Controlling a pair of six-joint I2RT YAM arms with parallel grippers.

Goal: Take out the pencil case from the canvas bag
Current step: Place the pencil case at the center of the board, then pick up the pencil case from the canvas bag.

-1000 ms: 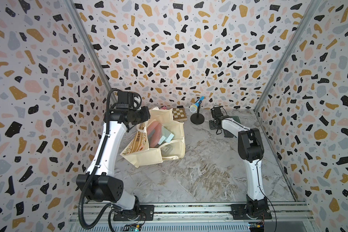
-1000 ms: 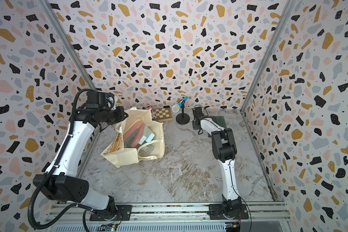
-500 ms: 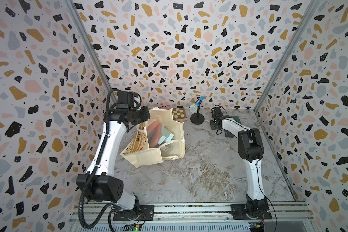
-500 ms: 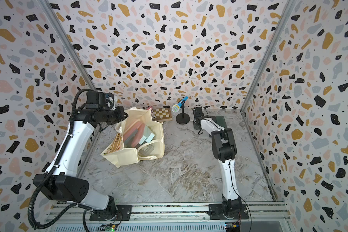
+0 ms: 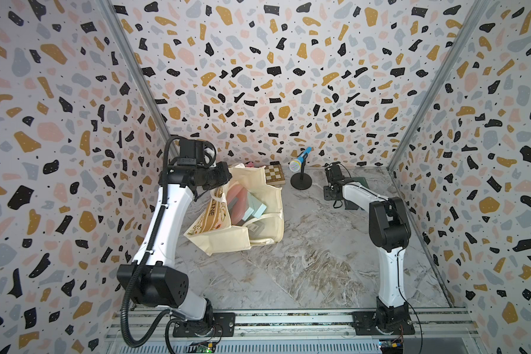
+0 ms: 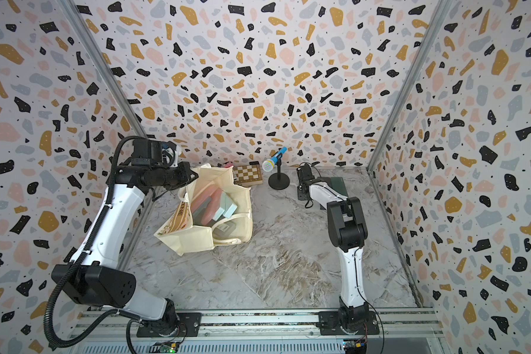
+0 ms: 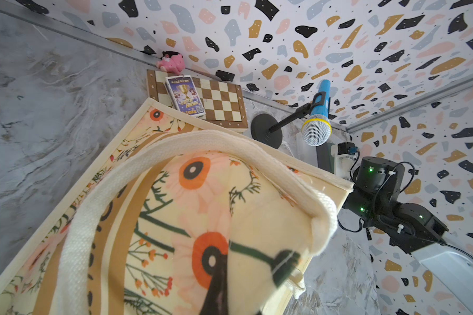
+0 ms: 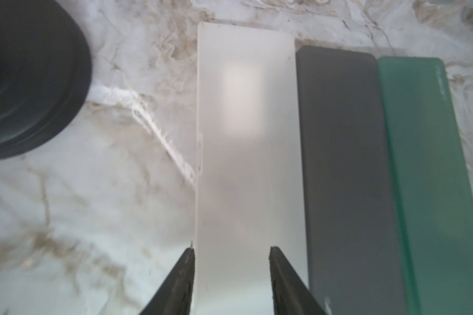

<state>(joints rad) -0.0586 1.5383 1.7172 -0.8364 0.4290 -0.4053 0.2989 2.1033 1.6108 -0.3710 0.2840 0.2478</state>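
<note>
R gripper (image 8: 231, 249), fingers half-spread astride white pencil case (image 8: 243, 122) (grip unclear), its long axis straight ahead, sits well apart from canvas bag (image 5: 227, 242); L gripper (image 5: 226, 178) clamps bag's top edge.

White arm links (image 5: 166, 214), black joint housings (image 5: 388, 223), black corrugated cable (image 5: 165, 162), green LEDs (image 7: 370, 169).

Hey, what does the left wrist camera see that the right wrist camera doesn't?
Left wrist only: the canvas bag, chessboard, card box, pink plush, microphone. Right wrist only: a close look at the white case, grey case and green case side by side, right gripper open over the white. Both: the stand's black base and marble tabletop.
</note>
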